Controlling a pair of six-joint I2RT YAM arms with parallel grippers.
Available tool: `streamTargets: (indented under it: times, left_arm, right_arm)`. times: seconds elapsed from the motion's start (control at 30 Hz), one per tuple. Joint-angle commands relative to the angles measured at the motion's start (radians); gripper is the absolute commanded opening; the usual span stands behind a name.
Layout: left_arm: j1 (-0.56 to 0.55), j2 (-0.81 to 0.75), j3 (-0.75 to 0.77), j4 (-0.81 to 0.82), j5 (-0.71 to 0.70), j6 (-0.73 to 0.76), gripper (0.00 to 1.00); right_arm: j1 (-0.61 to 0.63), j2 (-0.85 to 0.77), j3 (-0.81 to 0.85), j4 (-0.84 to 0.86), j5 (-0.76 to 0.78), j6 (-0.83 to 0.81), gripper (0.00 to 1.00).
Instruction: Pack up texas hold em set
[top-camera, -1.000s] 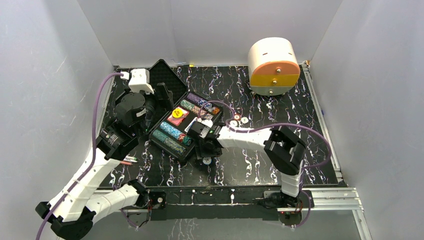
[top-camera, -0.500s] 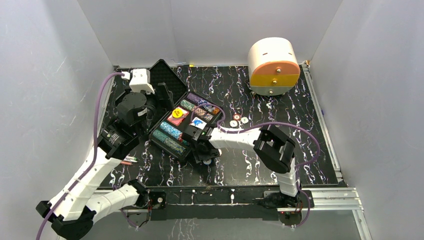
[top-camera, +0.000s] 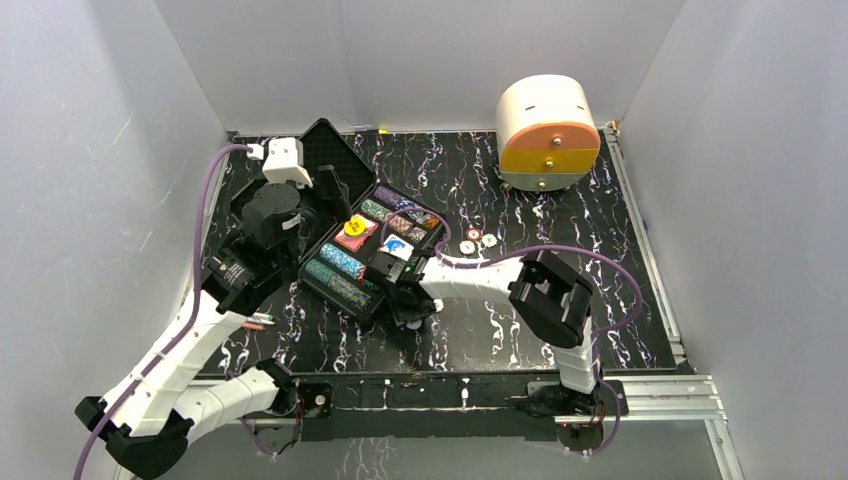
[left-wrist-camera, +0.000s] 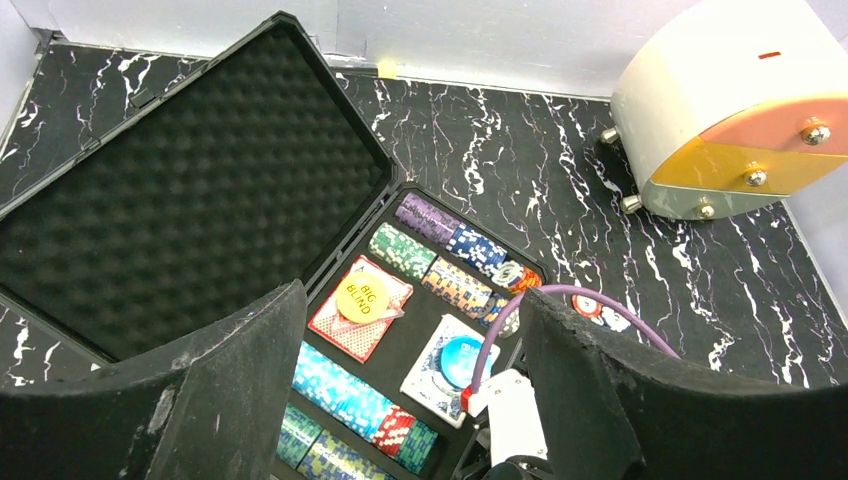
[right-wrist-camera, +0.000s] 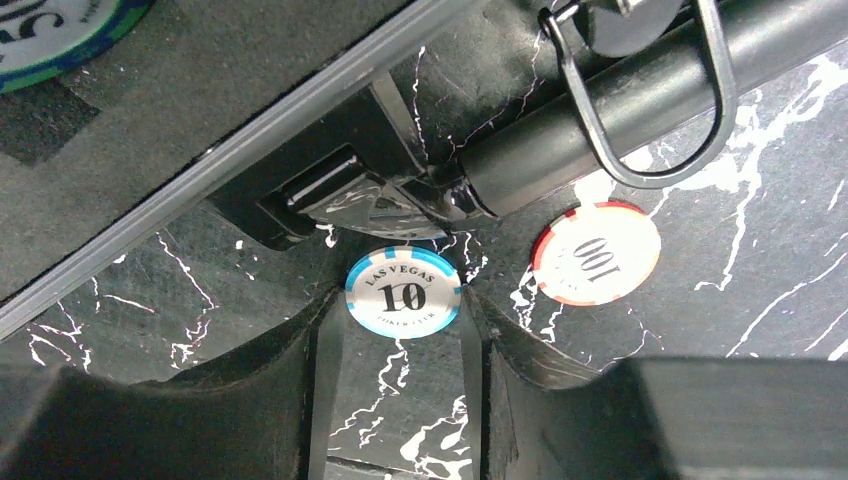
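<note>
Blue-and-white is the one you want. The round plastic poker chip marked ten (right-wrist-camera: 403, 292) lies flat on the black, white-veined table top (right-wrist-camera: 780, 300). It sits outside the black hard plastic case (right-wrist-camera: 180, 100), just beside the metal latch (right-wrist-camera: 330, 190) on the case's front wall.

Your right gripper (right-wrist-camera: 403, 320) is down over the chip with one dark finger on either side. The pads are at or almost at its rim, and I cannot tell whether they pinch it or only flank it.

The chip is thin and will probably skid rather than rise if the pads ride high. Keep the fingertips low against the table and close squarely across the widest part of the chip. Check that it comes up with you before you travel.

Lift straight up first, because the latch and the black tubular carry handle (right-wrist-camera: 640, 70) crowd the far side. A red-and-white chip marked one hundred (right-wrist-camera: 596, 253) lies near on the right, apart from the fingers, so don't sweep sideways into it. Once you are above the rim, carry the chip over to the rows of multicoloured chips (left-wrist-camera: 450, 260).

Your left gripper (left-wrist-camera: 410, 330) hangs above the open case with its jaws spread wide and nothing in them. The foam-lined lid (left-wrist-camera: 180, 190) is laid back. I would hold the left arm clear of the right arm's path.
</note>
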Motion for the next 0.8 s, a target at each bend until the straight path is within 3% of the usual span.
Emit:
streamTargets:
  times: [0.0, 0.27, 0.4, 0.5, 0.77]
  left_arm:
    - [-0.003, -0.003, -0.006, -0.012, -0.006, -0.032, 0.77]
    - [-0.003, -0.037, -0.131, -0.061, 0.174, -0.177, 0.77]
    - [-0.003, -0.017, -0.175, -0.016, 0.428, -0.154, 0.84]
    - [-0.003, 0.018, -0.189, -0.006, 0.525, -0.151, 0.87]
    - [-0.003, 0.029, -0.281, 0.04, 0.519, -0.188, 0.87]
  right_arm:
    - [0.003, -0.004, -0.065, 0.066, 0.054, 0.014, 0.49]
    - [0.002, -0.18, -0.148, 0.083, 0.135, 0.074, 0.49]
    - [0.0, -0.26, -0.17, 0.058, 0.185, 0.126, 0.49]
    - [-0.013, -0.296, -0.189, 0.058, 0.21, 0.172, 0.49]
    - [-0.123, -0.429, -0.301, 0.141, 0.149, 0.271, 0.49]
